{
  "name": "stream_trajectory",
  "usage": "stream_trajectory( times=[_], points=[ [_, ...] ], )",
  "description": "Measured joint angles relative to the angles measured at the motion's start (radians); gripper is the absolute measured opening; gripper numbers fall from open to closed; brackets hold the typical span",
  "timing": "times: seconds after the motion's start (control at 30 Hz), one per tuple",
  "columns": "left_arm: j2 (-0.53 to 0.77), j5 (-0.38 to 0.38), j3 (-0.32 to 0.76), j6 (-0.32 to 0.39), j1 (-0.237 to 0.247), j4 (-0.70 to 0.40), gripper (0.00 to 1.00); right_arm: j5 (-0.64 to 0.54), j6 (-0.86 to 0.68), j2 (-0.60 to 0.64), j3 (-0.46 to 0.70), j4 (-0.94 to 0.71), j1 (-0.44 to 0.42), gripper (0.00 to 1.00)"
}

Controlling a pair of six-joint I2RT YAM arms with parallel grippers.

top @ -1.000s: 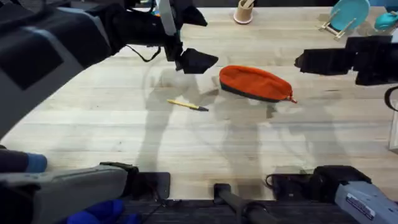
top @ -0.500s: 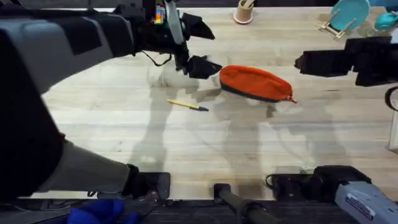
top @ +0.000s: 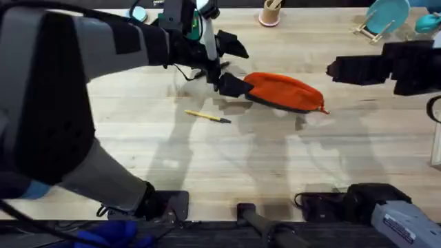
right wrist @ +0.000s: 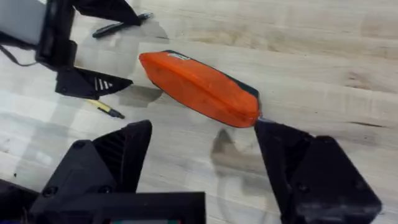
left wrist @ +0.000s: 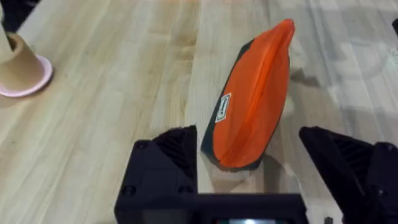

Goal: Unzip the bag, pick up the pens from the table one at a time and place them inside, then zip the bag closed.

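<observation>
The left gripper (top: 231,65) has its two black fingers wide apart, and it holds nothing. It sits at the near end of the orange bag (top: 284,91), with one finger on each side of that end. In the left wrist view the bag (left wrist: 252,109) lies between the fingers (left wrist: 171,152) and stretches away from them, and a small white tag shows on its side. The bag looks zipped shut.

The right gripper (right wrist: 202,155) also has its fingers apart and holds nothing. It hangs over the wooden table (top: 207,158), near the bag's other end but not touching it.

The yellow pen (top: 207,116) lies on the table, a little to the side of the left gripper. The black pen (right wrist: 118,25) lies on the table just beyond the left gripper, seen from the right wrist. A tan cup (left wrist: 18,65) stands well off to the side of the left gripper.
</observation>
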State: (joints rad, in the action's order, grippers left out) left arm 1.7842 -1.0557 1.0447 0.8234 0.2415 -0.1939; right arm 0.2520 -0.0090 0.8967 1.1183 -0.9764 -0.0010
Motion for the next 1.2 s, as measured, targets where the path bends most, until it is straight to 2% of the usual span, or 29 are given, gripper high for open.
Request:
stream_trajectory(
  times=[0.43, 0.7, 1.2],
  points=[
    [0.064, 0.003, 0.000, 0.000, 0.042, 0.035, 0.993, 0.000, 0.000, 0.000, 0.000, 0.000, 0.000, 0.994],
    [0.066, 0.043, 0.000, 0.000, 0.081, 0.048, 0.992, 0.000, 0.000, 0.000, 0.000, 0.000, 0.000, 0.995],
    [0.066, 0.092, 0.000, 0.000, 0.083, 0.052, 0.993, 0.000, -0.003, 0.000, 0.000, 0.000, 0.000, 0.996]
  ],
)
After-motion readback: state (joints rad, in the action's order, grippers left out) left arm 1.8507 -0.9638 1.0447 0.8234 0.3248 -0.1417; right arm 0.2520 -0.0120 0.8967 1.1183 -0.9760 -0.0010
